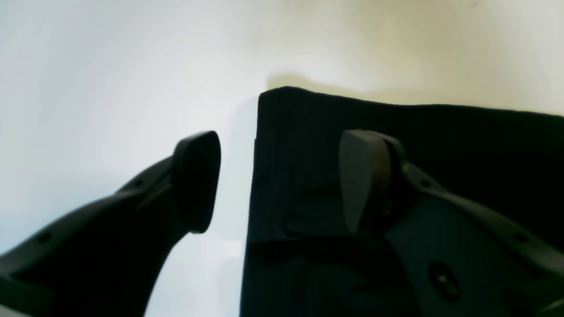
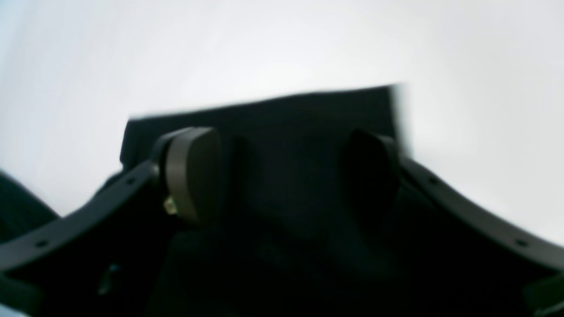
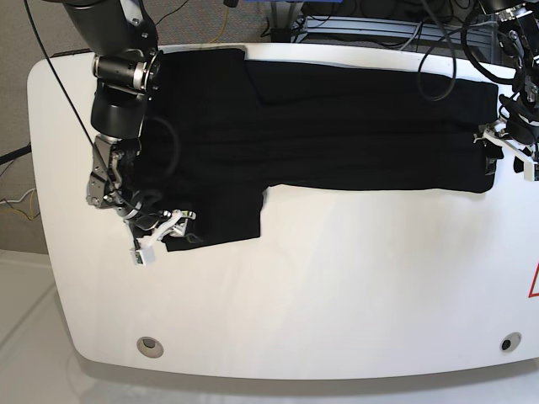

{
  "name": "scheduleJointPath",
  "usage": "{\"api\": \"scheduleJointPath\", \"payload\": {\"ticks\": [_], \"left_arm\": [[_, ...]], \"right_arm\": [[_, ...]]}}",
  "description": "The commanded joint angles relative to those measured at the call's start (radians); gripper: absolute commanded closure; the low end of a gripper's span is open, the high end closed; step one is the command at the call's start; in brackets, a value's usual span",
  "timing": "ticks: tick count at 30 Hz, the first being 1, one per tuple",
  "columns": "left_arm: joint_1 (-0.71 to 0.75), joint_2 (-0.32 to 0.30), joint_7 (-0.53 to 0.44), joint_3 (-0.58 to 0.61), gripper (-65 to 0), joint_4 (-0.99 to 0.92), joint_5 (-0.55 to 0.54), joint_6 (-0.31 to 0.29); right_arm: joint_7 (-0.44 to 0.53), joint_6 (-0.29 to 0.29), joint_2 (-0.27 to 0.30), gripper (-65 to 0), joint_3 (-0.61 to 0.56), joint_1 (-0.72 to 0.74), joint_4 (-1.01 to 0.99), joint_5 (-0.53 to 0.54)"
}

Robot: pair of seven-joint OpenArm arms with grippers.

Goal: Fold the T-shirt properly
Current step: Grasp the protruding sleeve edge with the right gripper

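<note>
The black T-shirt (image 3: 337, 135) lies flat across the far half of the white table (image 3: 337, 278), plain side up, no print showing. One sleeve (image 3: 215, 215) sticks out toward the front at the left. My right gripper (image 3: 160, 229) is open at that sleeve's front left corner; in its wrist view the fingers (image 2: 194, 171) straddle the black sleeve (image 2: 286, 119). My left gripper (image 3: 504, 151) is open at the shirt's right end; in its wrist view one finger (image 1: 196, 176) is over bare table, the other over the shirt (image 1: 440, 145), with the shirt's edge between them.
Cables (image 3: 438, 50) and a metal rail run along the table's far edge behind the shirt. Two round holes (image 3: 150, 343) sit near the front corners. A red mark (image 3: 534, 282) shows at the right edge. The table's front half is bare white.
</note>
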Motion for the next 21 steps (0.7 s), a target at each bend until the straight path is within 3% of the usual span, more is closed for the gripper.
{"api": "scheduleJointPath", "payload": {"ticks": [1,15,19,21], "left_arm": [[-0.005,-0.020,-0.015,-0.008,-40.1,0.020,-0.010,0.002],[-0.006,-0.022,-0.024,-0.007,-39.9,0.025,-0.016,0.000],[-0.007,-0.021,-0.027,-0.006,-39.8,0.024,-0.017,0.000],[-0.008,-0.021,-0.032,-0.007,-39.8,0.024,-0.018,-0.002]], "right_arm": [[0.020,0.004,0.009,-43.8,-0.003,0.022,-0.013,-0.011],[0.029,0.004,0.000,-43.1,-0.025,0.001,-0.019,-0.031],[0.012,0.005,-0.003,-38.2,-0.056,-0.010,-0.012,-0.027],[0.003,0.007,-0.006,-32.8,-0.072,-0.011,-0.014,-0.026]]}}
